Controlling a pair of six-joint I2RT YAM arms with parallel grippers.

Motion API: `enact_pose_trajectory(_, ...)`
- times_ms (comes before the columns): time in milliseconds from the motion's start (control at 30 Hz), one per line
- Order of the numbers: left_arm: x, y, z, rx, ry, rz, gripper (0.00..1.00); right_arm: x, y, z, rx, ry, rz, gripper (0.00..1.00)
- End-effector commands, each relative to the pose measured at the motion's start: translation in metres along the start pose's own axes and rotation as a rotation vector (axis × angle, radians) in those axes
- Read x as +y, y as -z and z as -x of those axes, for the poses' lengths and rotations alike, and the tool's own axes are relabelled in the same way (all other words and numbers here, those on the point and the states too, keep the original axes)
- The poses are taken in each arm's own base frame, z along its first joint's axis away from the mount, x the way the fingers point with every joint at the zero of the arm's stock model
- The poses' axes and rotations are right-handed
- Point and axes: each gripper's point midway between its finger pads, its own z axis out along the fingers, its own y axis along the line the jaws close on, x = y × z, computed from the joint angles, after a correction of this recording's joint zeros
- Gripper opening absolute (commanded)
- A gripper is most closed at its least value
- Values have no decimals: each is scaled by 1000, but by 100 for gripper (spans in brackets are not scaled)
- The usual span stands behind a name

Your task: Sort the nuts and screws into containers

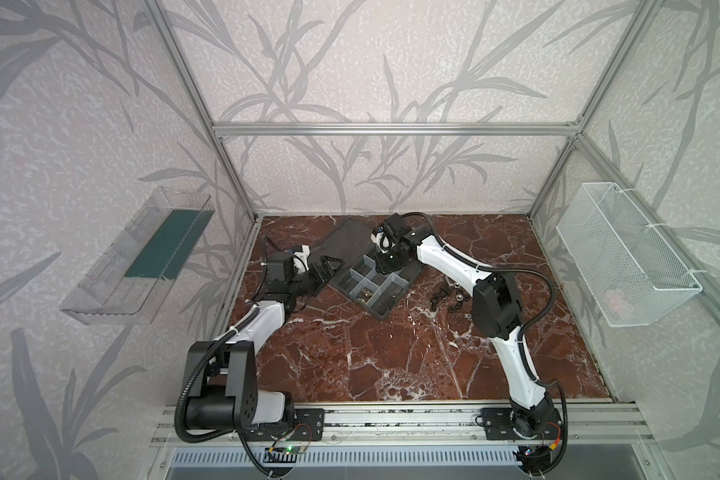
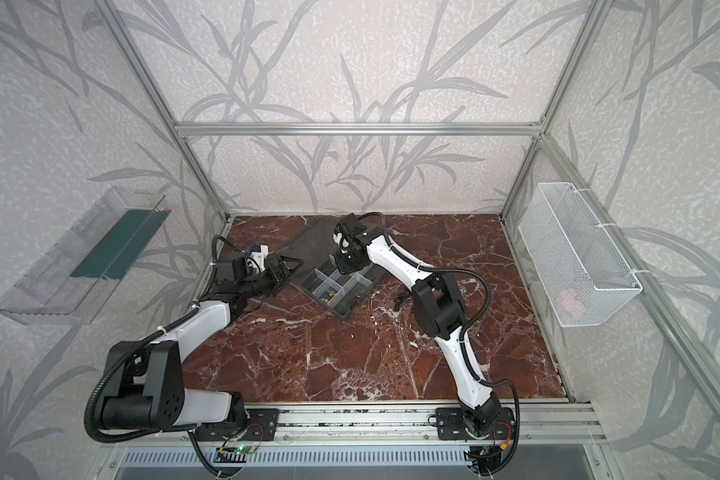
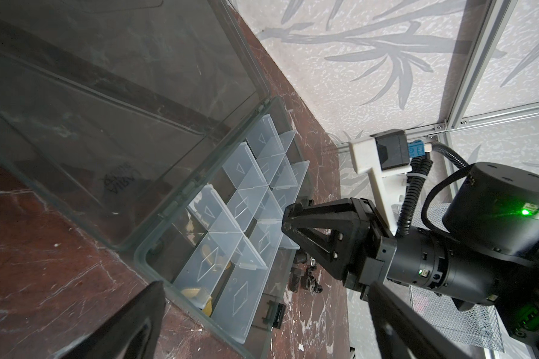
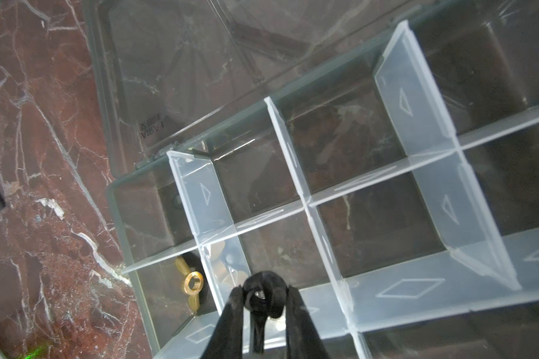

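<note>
Tabletop of red marble, organizer box open on it, my left gripper beside it with fingers apart, my right gripper over the cells clamped on a black screw, loose screws and nuts heaped beside the box, brass nut in middle cell at one end.

Tabletop: stone-look slab tabletop, red-brown marble with white veins.
Walls: papered walls, pale grey with a darker grey leaf print.
Box: shallow plastic organizer box, smoky dark grey, see-through.
Dividers: thin plastic dividers, milky white, with outlined triangles and diamonds.
Wing nut: small metal wing nut, brass gold.
Fastener: small metal fastener in the black right gripper, black.
Loose screws: tiny metal screws, black.
Basket: wire mesh basket, white.
Bin: clear plastic wall bin, dark green strip inside.
</note>
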Motion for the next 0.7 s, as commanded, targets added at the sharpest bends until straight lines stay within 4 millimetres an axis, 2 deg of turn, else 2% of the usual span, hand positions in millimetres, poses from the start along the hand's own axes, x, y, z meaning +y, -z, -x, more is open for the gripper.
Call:
enact_pose_trajectory(0,-5,2,-2,0,-15,-19,99,-1,-4,-8,43,35,-45,4)
enact_pose_trajectory(200,-5,3,-3,-2,-15,-20,100,-1,-10,-14,67,41,-52,8)
enact_pose_trajectory(367,-6,4,-3,-3,-18,-24,99,0,-10,-14,70,43,-55,27)
enact_pose_trajectory(567,-7,6,-3,-5,-21,-22,100,4,-3,-13,73,53,-50,40)
enact_pose_trajectory(667,-8,6,-3,-7,-24,-23,100,5,3,-13,75,67,-60,42)
